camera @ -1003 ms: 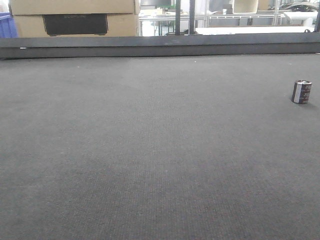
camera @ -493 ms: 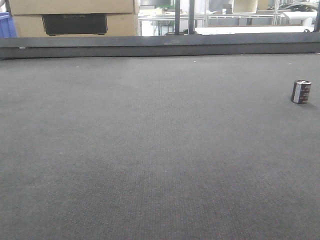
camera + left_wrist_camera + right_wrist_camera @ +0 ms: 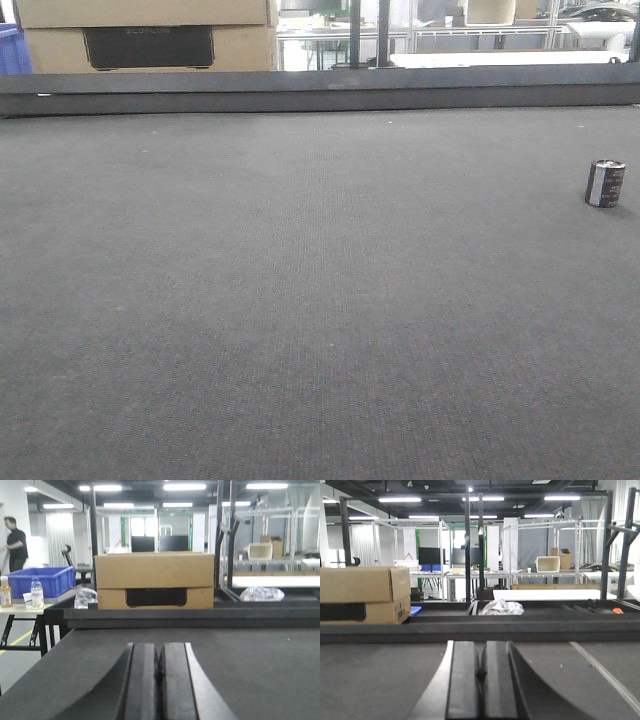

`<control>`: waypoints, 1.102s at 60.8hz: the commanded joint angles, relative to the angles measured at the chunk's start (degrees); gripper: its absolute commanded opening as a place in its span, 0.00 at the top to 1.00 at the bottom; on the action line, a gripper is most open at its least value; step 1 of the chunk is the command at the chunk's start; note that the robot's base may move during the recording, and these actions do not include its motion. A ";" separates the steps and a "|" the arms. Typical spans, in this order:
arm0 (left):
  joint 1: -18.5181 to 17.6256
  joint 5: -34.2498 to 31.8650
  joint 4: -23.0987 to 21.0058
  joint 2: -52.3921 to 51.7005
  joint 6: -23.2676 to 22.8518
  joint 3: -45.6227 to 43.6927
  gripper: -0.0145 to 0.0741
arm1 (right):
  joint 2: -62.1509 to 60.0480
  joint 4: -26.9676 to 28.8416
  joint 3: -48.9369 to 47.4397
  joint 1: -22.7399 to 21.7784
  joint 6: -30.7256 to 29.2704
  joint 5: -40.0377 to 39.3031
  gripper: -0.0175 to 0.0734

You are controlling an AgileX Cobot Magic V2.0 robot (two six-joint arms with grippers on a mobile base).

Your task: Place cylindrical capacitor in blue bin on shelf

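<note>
The capacitor (image 3: pixel 605 184) stands upright on the dark mat (image 3: pixel 300 300), far right, while the left gripper (image 3: pixel 159 654) and the right gripper (image 3: pixel 480 654) are both clenched tight.

One cylindrical capacitor (image 3: pixel 604 183), one cardboard box (image 3: pixel 154 580)

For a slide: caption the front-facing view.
Cylindrical capacitor stands upright on the dark mat, far right of frame.

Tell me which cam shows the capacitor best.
Exterior front-facing: the cylindrical capacitor stands upright on the dark mat near the right edge, unobstructed. Neither wrist view shows it, just the shut left fingers and right fingers over the mat.
</note>
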 commanded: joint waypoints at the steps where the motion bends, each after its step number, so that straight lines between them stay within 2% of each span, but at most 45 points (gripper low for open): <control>1: -0.41 3.94 0.48 4.83 -0.57 -6.00 0.81 | 4.95 0.05 -5.38 0.21 -0.01 2.07 0.68; 7: -0.41 4.19 0.48 10.64 -0.57 -10.53 0.60 | 11.91 0.05 -9.28 0.21 -0.01 1.80 0.38; 13: -0.41 4.08 0.48 14.80 -0.57 -12.89 0.41 | 17.85 -0.28 -11.61 0.21 -0.01 1.71 0.17; 21: -0.41 3.69 -1.81 17.97 -0.57 -13.16 0.21 | 25.90 -1.88 -11.73 0.21 -0.01 -3.48 0.18; 26: -0.41 3.11 -3.08 18.08 -0.57 -13.16 0.16 | 31.49 -3.56 -11.73 0.21 -0.01 -4.79 0.18; 31: -0.41 2.05 -3.08 17.97 -0.57 -13.16 0.16 | 37.34 -3.70 -11.31 0.21 -0.01 -6.03 0.18; 35: -0.41 1.80 -3.08 17.84 -0.57 -13.16 0.16 | 42.57 -3.70 -9.78 0.21 -0.01 -10.32 0.18; 42: -0.41 1.93 -4.68 17.84 -0.57 -13.16 0.16 | 52.38 -3.70 -5.46 0.21 -0.01 -24.74 0.18; 57: -0.41 1.93 -7.91 17.84 -0.57 -13.16 0.16 | 73.82 -3.70 -2.57 0.21 -2.43 -48.55 0.18; 61: -0.41 1.93 -7.91 17.84 -0.57 -13.16 0.16 | 81.05 -3.47 -2.71 0.21 -2.43 -58.85 0.18; 64: -0.41 1.93 -7.91 17.84 -0.57 -13.16 0.16 | 84.78 -2.71 -3.65 0.21 -2.43 -62.44 0.18; 67: -0.41 1.93 -7.91 17.84 -0.57 -13.16 0.16 | 88.38 -2.62 -5.07 0.10 -2.43 -62.70 0.18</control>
